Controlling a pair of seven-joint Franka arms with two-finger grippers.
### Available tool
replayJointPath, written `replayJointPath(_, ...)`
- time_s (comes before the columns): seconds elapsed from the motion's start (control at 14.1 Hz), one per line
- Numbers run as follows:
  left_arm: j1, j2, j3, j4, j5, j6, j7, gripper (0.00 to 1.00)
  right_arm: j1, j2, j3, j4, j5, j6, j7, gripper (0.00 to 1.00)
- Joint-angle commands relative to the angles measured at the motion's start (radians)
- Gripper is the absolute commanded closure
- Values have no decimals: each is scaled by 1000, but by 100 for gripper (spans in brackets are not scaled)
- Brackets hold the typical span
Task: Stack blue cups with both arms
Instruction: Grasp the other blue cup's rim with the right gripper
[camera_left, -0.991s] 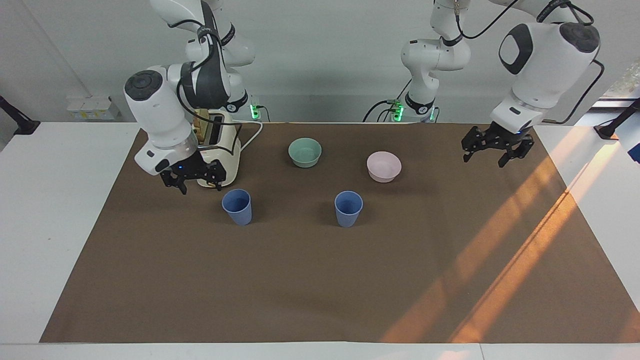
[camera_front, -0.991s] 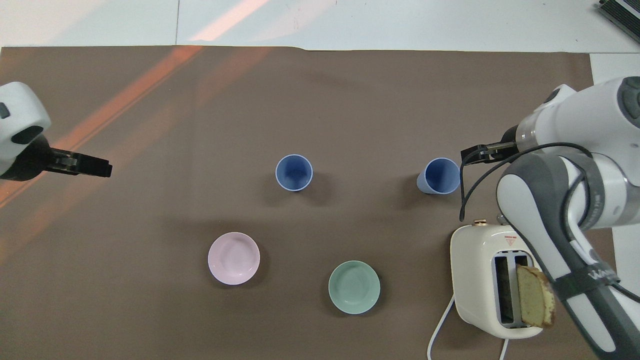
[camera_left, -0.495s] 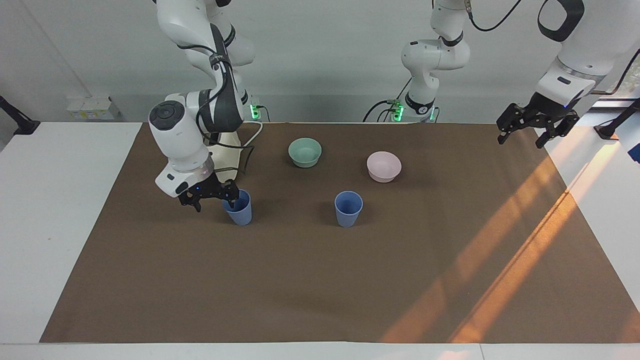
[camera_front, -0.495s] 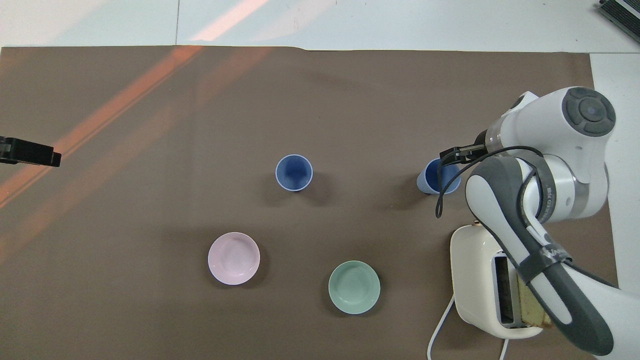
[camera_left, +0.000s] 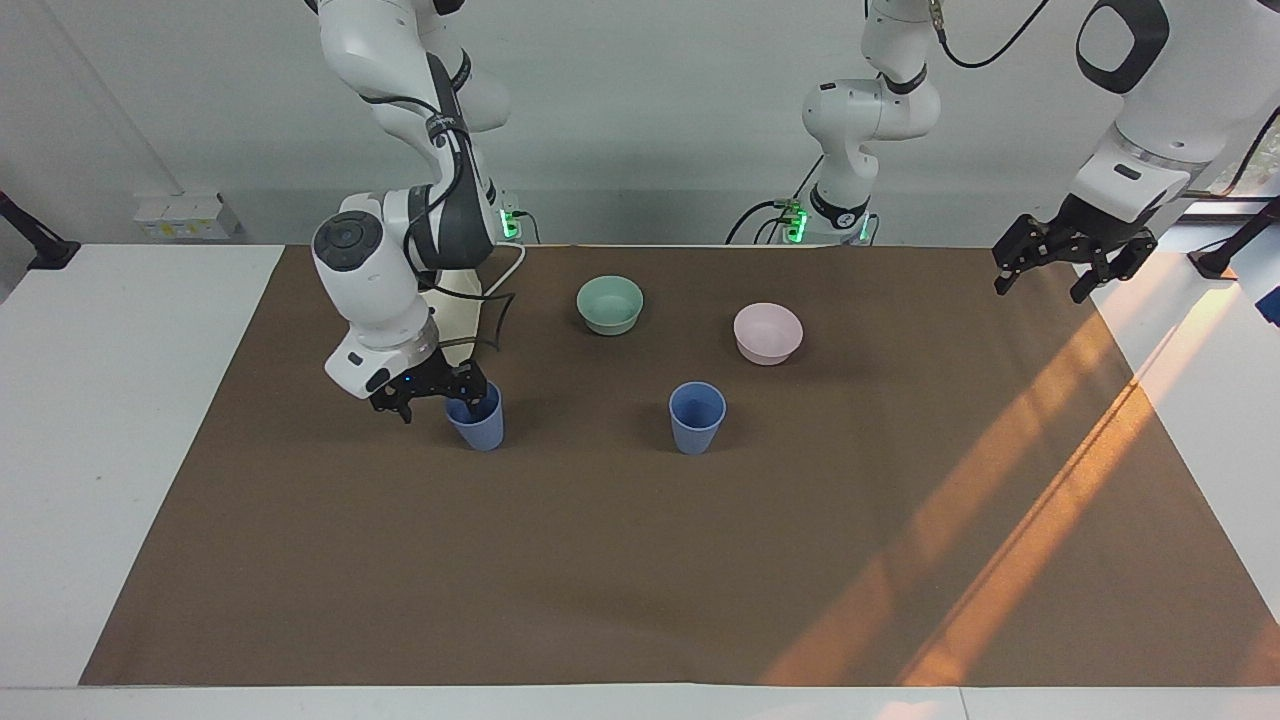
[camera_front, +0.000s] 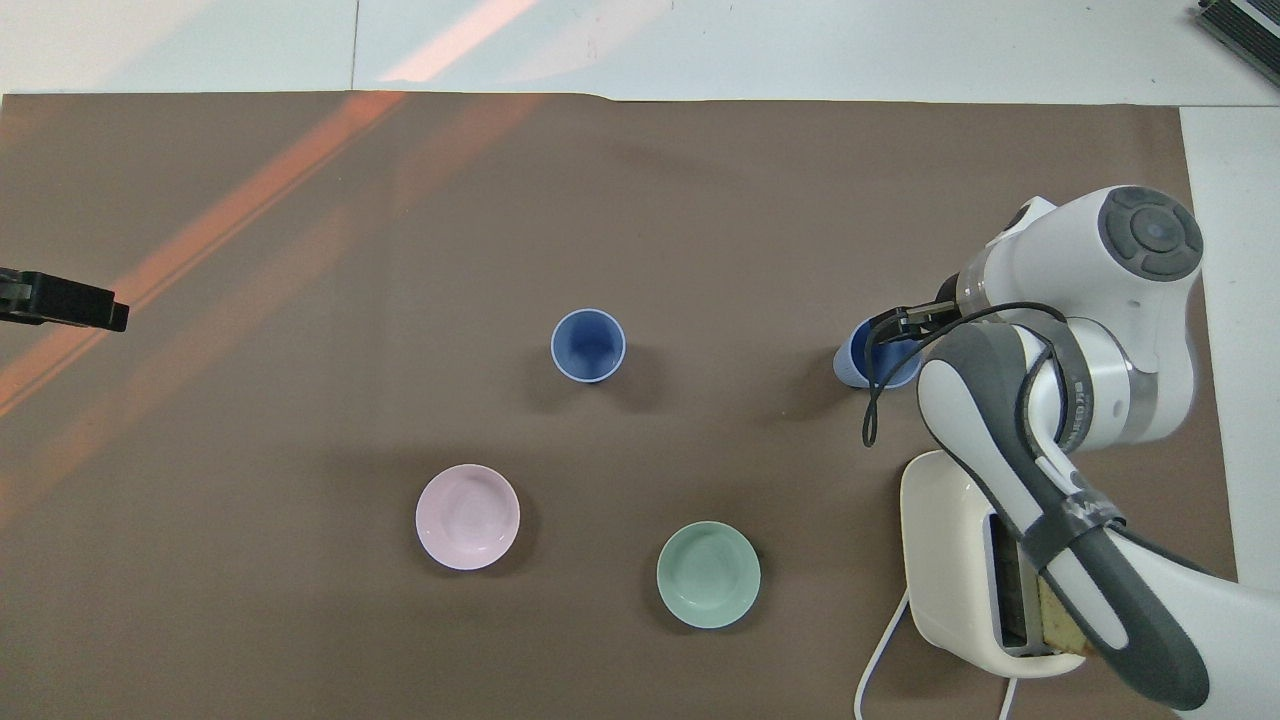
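Note:
Two blue cups stand upright on the brown mat. One cup (camera_left: 697, 417) (camera_front: 588, 344) stands in the middle, untouched. The other cup (camera_left: 480, 424) (camera_front: 858, 366) stands toward the right arm's end, next to the toaster. My right gripper (camera_left: 438, 404) (camera_front: 893, 322) is low at this cup and open. One finger is at or inside the rim, the other is outside it on the right arm's side. My left gripper (camera_left: 1040, 286) (camera_front: 68, 303) is open and empty, raised over the mat's edge at the left arm's end, and waits.
A mint-green bowl (camera_left: 610, 304) (camera_front: 708, 574) and a pale pink bowl (camera_left: 768, 332) (camera_front: 468, 516) sit nearer to the robots than the cups. A cream toaster (camera_front: 945, 560) with a bread slice stands under the right arm. White table (camera_left: 120, 420) surrounds the mat.
My right gripper moved a short way down to the near cup's rim. My left gripper rose and drew back toward its end of the table, then held still.

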Motion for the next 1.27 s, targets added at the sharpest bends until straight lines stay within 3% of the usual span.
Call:
replayJointPath(0.0, 16, 13, -12, 30, 14, -29, 2, 0, 4, -3, 3, -22, 14, 26, -1, 11)
replayJointPath(0.14, 14, 13, -12, 30, 14, -29, 2, 0, 7, -1, 3, -21, 14, 26, -1, 71)
replayJointPath(0.21, 14, 13, -12, 30, 14, -30, 2, 0, 7, -1, 3, -21, 14, 26, -1, 90)
replayJointPath(0.28, 14, 13, -12, 30, 14, -29, 2, 0, 9, -1, 3, -19, 14, 26, -1, 100)
replayJointPath(0.64, -1, 13, -20, 30, 13, -30, 1, 0, 10, 0, 4, -8, 14, 21, 0, 100)
replayJointPath(1.06, 8, -12, -13, 33, 13, -30, 2, 0, 13, 2, 47, 238, 112, -145, 91, 100)
replayJointPath(1.2, 4, -12, -13, 33, 13, -30, 2, 0, 61, 47, 49, 355, 100, -189, 144, 100)
